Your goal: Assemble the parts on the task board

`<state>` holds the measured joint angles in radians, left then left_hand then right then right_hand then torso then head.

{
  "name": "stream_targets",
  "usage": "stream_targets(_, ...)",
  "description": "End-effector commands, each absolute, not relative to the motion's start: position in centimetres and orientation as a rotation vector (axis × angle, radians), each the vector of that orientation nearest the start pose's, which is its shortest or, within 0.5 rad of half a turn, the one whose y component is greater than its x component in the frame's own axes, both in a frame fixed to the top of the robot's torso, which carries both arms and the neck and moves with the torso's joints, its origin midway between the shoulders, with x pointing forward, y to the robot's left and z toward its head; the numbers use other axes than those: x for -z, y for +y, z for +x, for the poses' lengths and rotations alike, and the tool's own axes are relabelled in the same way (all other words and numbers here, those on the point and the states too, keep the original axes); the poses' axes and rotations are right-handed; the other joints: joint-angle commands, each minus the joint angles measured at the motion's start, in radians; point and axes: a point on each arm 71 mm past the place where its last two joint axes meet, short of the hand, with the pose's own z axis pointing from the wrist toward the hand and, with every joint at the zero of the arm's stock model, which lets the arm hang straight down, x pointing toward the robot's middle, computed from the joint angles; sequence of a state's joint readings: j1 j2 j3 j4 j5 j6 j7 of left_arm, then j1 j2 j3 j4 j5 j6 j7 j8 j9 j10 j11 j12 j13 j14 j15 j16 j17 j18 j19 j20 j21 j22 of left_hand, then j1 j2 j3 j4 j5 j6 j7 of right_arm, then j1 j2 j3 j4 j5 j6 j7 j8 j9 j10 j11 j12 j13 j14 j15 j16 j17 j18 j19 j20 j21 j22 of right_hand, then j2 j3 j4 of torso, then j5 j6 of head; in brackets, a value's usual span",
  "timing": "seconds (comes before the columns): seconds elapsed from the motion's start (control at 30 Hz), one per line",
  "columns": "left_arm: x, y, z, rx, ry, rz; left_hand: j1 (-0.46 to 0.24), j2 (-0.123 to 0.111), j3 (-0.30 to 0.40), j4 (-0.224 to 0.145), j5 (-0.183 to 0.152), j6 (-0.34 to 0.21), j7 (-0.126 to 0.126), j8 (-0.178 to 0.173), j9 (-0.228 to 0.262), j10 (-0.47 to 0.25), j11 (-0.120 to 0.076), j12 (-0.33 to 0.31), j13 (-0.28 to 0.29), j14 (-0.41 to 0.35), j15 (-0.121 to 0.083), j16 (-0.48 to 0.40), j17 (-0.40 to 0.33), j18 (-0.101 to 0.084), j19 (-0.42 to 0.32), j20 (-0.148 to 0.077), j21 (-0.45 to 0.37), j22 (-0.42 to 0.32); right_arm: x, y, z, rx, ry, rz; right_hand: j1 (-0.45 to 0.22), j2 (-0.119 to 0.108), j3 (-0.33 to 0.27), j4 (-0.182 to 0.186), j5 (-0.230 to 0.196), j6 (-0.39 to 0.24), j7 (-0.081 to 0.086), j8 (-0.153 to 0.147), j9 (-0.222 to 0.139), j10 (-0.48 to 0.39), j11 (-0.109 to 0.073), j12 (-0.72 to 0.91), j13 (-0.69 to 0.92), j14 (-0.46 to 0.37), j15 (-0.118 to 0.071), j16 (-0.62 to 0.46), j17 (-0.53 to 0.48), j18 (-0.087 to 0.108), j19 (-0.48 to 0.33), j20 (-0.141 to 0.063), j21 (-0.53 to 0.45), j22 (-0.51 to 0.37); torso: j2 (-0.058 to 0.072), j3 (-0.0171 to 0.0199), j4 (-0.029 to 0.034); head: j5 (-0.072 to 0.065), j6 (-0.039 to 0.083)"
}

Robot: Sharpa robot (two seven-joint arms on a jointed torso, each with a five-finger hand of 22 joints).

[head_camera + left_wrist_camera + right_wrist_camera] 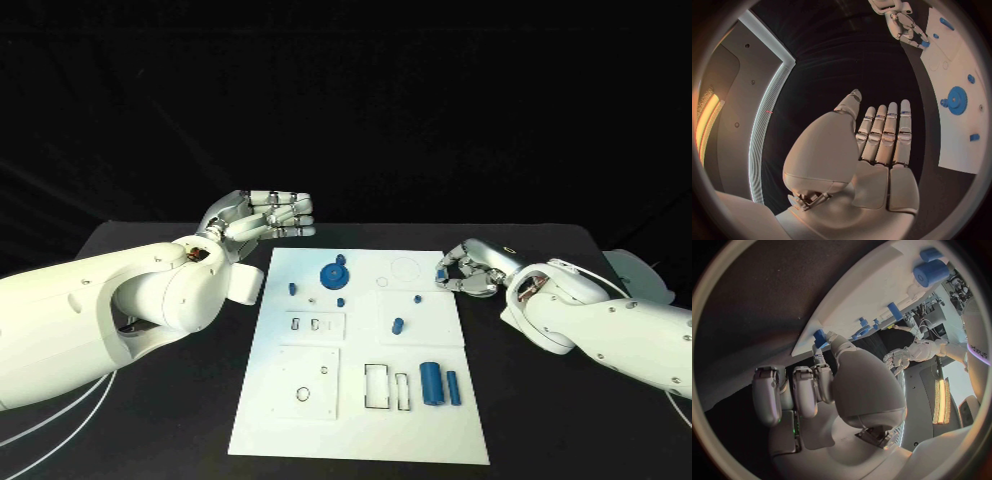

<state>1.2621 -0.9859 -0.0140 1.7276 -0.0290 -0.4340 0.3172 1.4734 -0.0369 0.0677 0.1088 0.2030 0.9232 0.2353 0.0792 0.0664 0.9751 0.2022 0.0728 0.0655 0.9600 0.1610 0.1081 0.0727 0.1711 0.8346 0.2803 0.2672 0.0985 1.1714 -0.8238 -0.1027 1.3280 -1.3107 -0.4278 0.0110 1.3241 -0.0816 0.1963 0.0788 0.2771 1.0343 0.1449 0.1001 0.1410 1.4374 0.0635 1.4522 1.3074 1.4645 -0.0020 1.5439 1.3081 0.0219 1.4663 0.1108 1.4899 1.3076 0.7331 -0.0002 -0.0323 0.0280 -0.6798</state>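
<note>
Both hands sit off the board's far corners from where I watch. From the head camera, my left hand point(268, 213) hovers beyond the far left corner of the task board point(353, 435), fingers straight and together, holding nothing. My right hand point(470, 272) hovers at the board's right edge near the far end, fingers curled inward; I cannot tell from here whether they hold anything. On the board I see the gear point(335, 273) near the far edge, a small peg point(398, 325) mid-board, and two cylinders point(440, 384) lying side by side near the front right.

From the left wrist camera, the palm point(879, 165) is flat and empty, fingers extended over dark table, with the board and gear point(957, 100) off to one side.

From the right wrist camera, the fingers point(795, 390) curl at the board's edge, and the thumb tip sits against a small blue part point(819, 337) above that edge. It looks like a pinch, but I cannot confirm a firm hold.

My worry: that part is between my fingertips, above the board. If the grasp is shallow, lifting could flick it off the board onto the table, and a curled hand dragging inward could shove the whole board and disturb the loose cylinders.
</note>
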Motion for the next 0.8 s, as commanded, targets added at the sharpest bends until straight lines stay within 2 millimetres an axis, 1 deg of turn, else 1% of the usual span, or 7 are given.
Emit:
stream_targets(0.03,12.83,22.27,46.34,1.505,1.393,-1.076,-0.005,0.008,-0.003,-0.004,-0.002,-0.009,0.017,-0.005,-0.001,-0.005,0.001,-0.005,-0.001,-0.002,0.007,-0.005,-0.001,0.012,0.001,0.000,0.003,-0.001,22.49,-25.11,50.51,-0.590,1.654,0.005,0.001,0.010,0.006,-0.001,0.005,0.008,-0.003,0.004,0.002,0.010,-0.002,0.005,0.119,0.092,-0.005,0.003,0.200,0.004,0.037,-0.006,0.005,0.185,0.001,0.0001,0.0009,-0.001,-0.002)
stream_targets(0.17,12.83,22.31,46.34,1.504,1.392,-1.077,-0.005,0.008,-0.003,-0.004,-0.002,-0.009,0.017,-0.005,-0.001,-0.005,0.001,-0.005,-0.001,-0.002,0.007,-0.005,-0.001,0.012,0.001,0.000,0.003,-0.001,22.53,-25.13,50.54,-0.585,1.658,0.007,0.005,0.014,0.012,-0.006,0.002,0.020,-0.008,0.012,0.005,0.011,-0.007,0.006,0.120,0.092,-0.009,0.004,0.201,0.004,0.037,-0.009,0.005,0.185,0.000,0.0001,0.0011,-0.001,-0.003)
stream_targets(0.3,12.84,22.32,46.34,1.503,1.394,-1.078,-0.005,0.008,-0.003,-0.005,-0.002,-0.009,0.017,-0.006,-0.001,-0.005,0.001,-0.005,-0.001,-0.002,0.007,-0.005,-0.001,0.012,0.001,0.000,0.003,-0.001,22.57,-25.16,50.57,-0.580,1.663,0.008,0.008,0.017,0.017,-0.009,0.000,0.027,-0.012,0.017,0.007,0.011,-0.010,0.006,0.121,0.092,-0.012,0.004,0.202,0.003,0.039,-0.012,0.006,0.187,0.000,0.0000,0.0000,0.000,-0.004)
stream_targets(0.43,12.85,22.30,46.31,1.504,1.396,-1.078,-0.004,0.008,-0.003,-0.005,-0.002,-0.009,0.017,-0.006,-0.001,-0.005,0.001,-0.005,-0.001,-0.002,0.007,-0.006,-0.001,0.012,0.001,0.000,0.003,-0.002,22.60,-25.10,50.58,-0.577,1.666,0.010,0.014,0.027,0.026,-0.014,-0.007,0.037,-0.018,0.025,0.010,0.014,-0.015,0.008,0.123,0.093,-0.016,0.005,0.206,0.002,0.042,-0.016,0.010,0.192,0.000,0.0000,-0.0007,0.001,-0.005)
stream_targets(0.53,12.85,22.31,46.32,1.503,1.396,-1.079,-0.004,0.008,-0.003,-0.005,-0.002,-0.009,0.017,-0.006,-0.001,-0.005,0.001,-0.005,-0.001,-0.002,0.007,-0.006,-0.001,0.012,0.001,0.000,0.003,-0.002,22.57,-25.00,50.56,-0.574,1.663,0.010,0.014,0.029,0.028,-0.015,-0.009,0.040,-0.019,0.027,0.011,0.015,-0.016,0.008,0.124,0.093,-0.017,0.005,0.206,0.001,0.044,-0.017,0.012,0.193,0.000,0.0000,0.0005,-0.001,-0.005)
stream_targets(0.7,12.86,22.33,46.33,1.501,1.396,-1.080,-0.004,0.008,-0.003,-0.006,-0.002,-0.009,0.017,-0.006,-0.001,-0.005,0.001,-0.005,-0.001,-0.002,0.007,-0.006,-0.001,0.012,0.001,0.000,0.003,-0.002,22.48,-24.74,50.50,-0.571,1.653,0.003,0.016,0.033,0.033,-0.017,-0.012,0.044,-0.021,0.030,0.013,0.016,-0.018,0.009,0.125,0.093,-0.019,0.006,0.208,0.001,0.046,-0.019,0.014,0.196,0.000,0.0001,0.0011,-0.001,-0.007)
stream_targets(0.8,12.87,22.33,46.35,1.501,1.397,-1.080,-0.004,0.009,-0.003,-0.006,-0.002,-0.009,0.017,-0.006,-0.001,-0.005,0.001,-0.005,-0.001,-0.002,0.007,-0.007,-0.001,0.012,0.001,0.000,0.003,-0.002,22.31,-24.48,50.38,-0.576,1.635,-0.001,0.018,0.037,0.039,-0.020,-0.014,0.046,-0.023,0.033,0.014,0.018,-0.021,0.011,0.127,0.094,-0.021,0.007,0.209,-0.001,0.049,-0.021,0.017,0.199,0.000,0.0003,0.0000,0.000,-0.007)
